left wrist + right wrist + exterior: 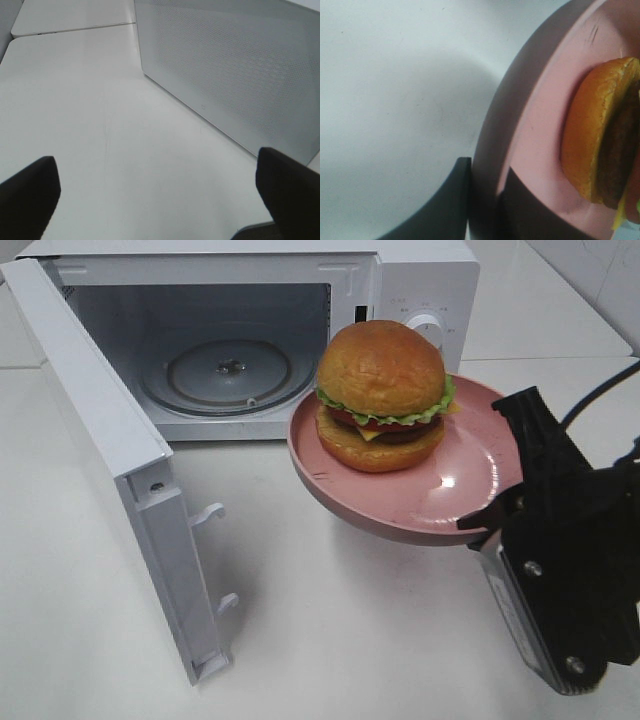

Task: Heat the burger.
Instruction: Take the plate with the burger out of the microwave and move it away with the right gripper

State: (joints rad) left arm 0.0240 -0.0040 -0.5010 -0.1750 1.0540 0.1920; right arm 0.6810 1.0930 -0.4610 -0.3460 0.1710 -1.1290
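Our right gripper (490,523) clamps the pink plate (455,495) rim, the burger (381,395) riding beyond our fingertips. Our left gripper (160,192) gapes wide beside the microwave door (235,70).

Bright, even overhead light fills the scene. The pink plate (455,480) carries small white glare spots and casts a soft shadow on the white counter (330,640). The burger (381,395) bun shines. Both wrist views are soft, with the nearest dark fingers (30,197) blurred.

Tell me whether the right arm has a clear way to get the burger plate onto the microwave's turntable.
Probably yes. The right gripper holds the pink plate by its rim, with the burger on it, before the microwave. The door stands wide open and the glass turntable is bare.
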